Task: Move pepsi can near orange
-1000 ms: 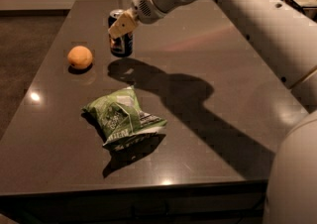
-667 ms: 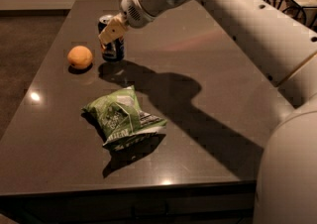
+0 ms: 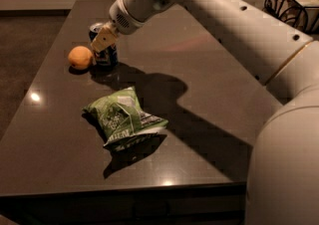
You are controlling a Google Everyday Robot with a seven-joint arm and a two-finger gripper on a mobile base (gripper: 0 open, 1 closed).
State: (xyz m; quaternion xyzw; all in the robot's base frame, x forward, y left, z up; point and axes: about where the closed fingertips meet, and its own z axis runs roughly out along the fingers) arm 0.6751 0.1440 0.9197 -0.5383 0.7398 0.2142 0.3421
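Note:
The pepsi can (image 3: 104,53), dark blue with a silver top, stands upright on the dark table (image 3: 199,69) at the far left. The orange (image 3: 80,57) lies just left of it, nearly touching. My gripper (image 3: 103,40) reaches in from the right and is opening to let go of the pepsi can, its tan fingers (image 3: 102,40) across the can's upper part. The can's base looks to be on the tabletop.
A crumpled green chip bag (image 3: 122,118) lies in the middle of the table, nearer the front edge. A dark wire basket (image 3: 293,1) stands at the back right. My white arm (image 3: 224,25) spans the right side of the table.
My gripper has carried the pepsi can leftward across the table until it stands right beside the orange. The orange and the chip bag have not moved.

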